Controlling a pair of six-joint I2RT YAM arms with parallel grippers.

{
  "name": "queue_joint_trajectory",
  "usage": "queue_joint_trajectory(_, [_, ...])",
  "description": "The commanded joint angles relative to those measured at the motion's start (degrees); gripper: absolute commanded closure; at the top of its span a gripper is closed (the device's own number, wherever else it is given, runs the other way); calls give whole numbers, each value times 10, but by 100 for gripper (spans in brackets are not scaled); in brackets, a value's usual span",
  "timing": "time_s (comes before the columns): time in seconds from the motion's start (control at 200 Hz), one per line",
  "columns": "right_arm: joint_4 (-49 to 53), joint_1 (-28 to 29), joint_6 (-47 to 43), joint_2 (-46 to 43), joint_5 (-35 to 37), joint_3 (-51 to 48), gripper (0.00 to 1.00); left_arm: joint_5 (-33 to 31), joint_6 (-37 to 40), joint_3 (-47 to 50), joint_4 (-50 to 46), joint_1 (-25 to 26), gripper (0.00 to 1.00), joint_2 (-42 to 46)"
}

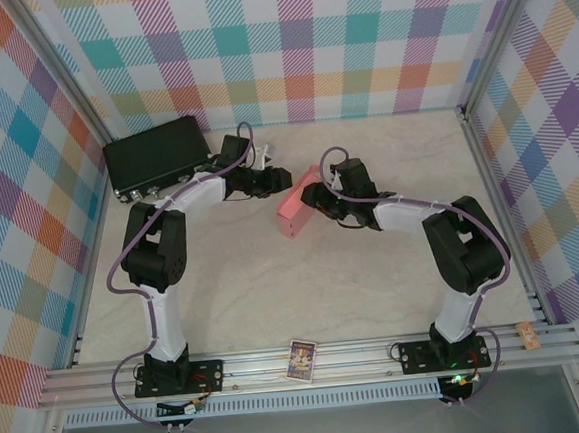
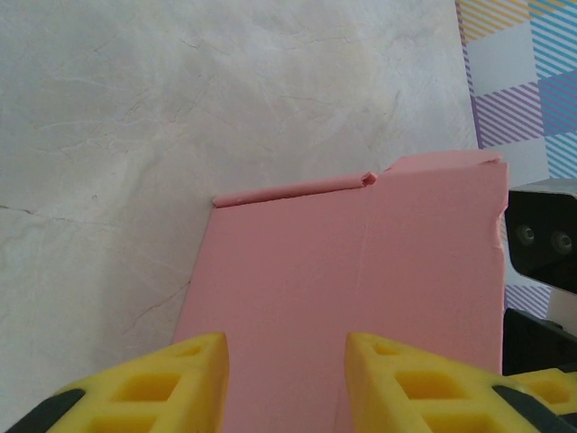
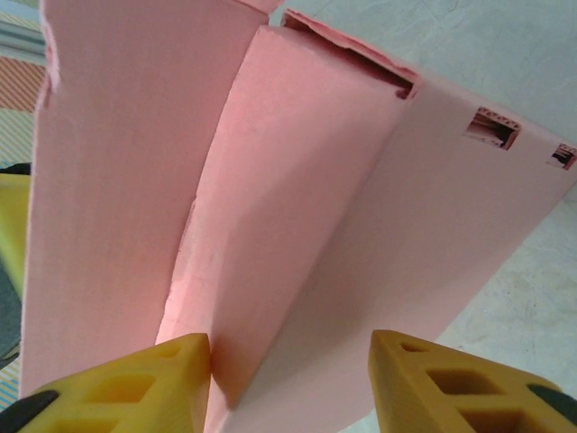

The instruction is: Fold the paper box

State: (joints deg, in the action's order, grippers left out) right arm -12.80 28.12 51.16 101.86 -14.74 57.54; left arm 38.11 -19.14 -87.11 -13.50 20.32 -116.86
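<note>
Bright, even, diffuse light from above; only faint soft shadows on the pale table (image 1: 276, 298). Wrist views look slightly soft near their bottom edges.

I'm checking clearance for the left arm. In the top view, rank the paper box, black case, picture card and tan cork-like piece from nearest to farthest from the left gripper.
From the left gripper:
1. paper box, right beside it, mid-table.
2. black case, far left corner.
3. picture card, on the near rail.
4. tan cork-like piece, near right corner.

Bright plaid walls (image 1: 296, 45) enclose a pale marbled tabletop (image 1: 276, 298) with aluminium rails (image 1: 331, 359).
</note>
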Motion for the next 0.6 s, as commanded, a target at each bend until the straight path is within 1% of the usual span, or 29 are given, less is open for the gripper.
queue_joint_trajectory(0.0, [52,5,11,13,40,-1,52,9,19,-9,-19,-4,60,21])
queue_joint_trajectory(0.15, [55,5,6,18,30,6,53,-11,26,-10,-20,-4,57,43])
queue_joint_trajectory(0.275, [50,6,-4,3,25,9,51,-57,39,-10,-47,-4,52,71])
queue_joint_trajectory(0.425, [82,5,-24,-20,29,29,46,-117,54,-12,-61,-4,42,103])
queue_joint_trajectory(0.53, [106,5,-36,-36,42,40,44,-131,71,-17,-72,0,34,119])
queue_joint_trajectory(0.595, [120,6,-47,-52,55,40,43,-145,94,-28,-99,11,29,123])
